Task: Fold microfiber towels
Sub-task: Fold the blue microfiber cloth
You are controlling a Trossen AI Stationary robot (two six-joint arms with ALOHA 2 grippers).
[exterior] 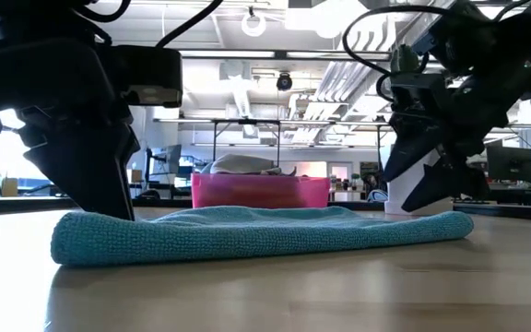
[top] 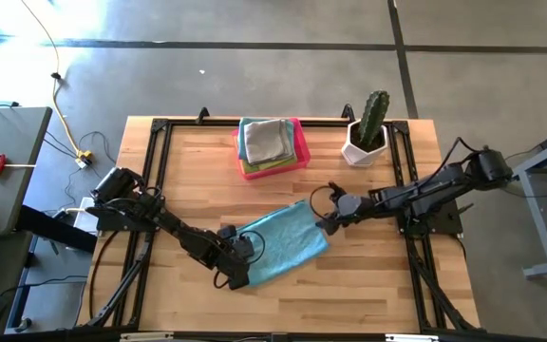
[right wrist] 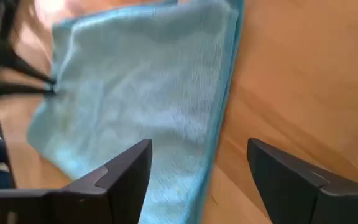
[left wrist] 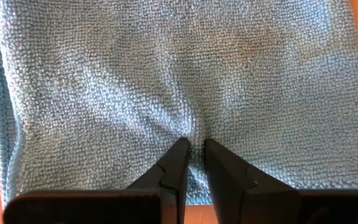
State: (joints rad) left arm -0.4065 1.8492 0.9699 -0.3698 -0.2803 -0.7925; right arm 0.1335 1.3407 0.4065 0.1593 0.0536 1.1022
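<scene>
Two grippers flank one teal towel (top: 281, 244) lying flat near the table's (top: 378, 294) front edge, about midway along it. Left gripper (top: 238, 273): at the towel's left end, fingers (left wrist: 174, 168) nearly together and pinching a small ridge of cloth, a detail only the left wrist view resolves. Right gripper (top: 325, 222): at the towel's right edge, fingers (right wrist: 126, 174) spread wide with nothing between them, as the right wrist view shows; the low view shows it raised just above the cloth. Pink tray (top: 272, 161): at the back edge, holding stacked towels (top: 266, 141), grey uppermost. Potted cactus (top: 369, 128): toward the back right corner. In the low view the teal towel partly hides the tray's base.
</scene>
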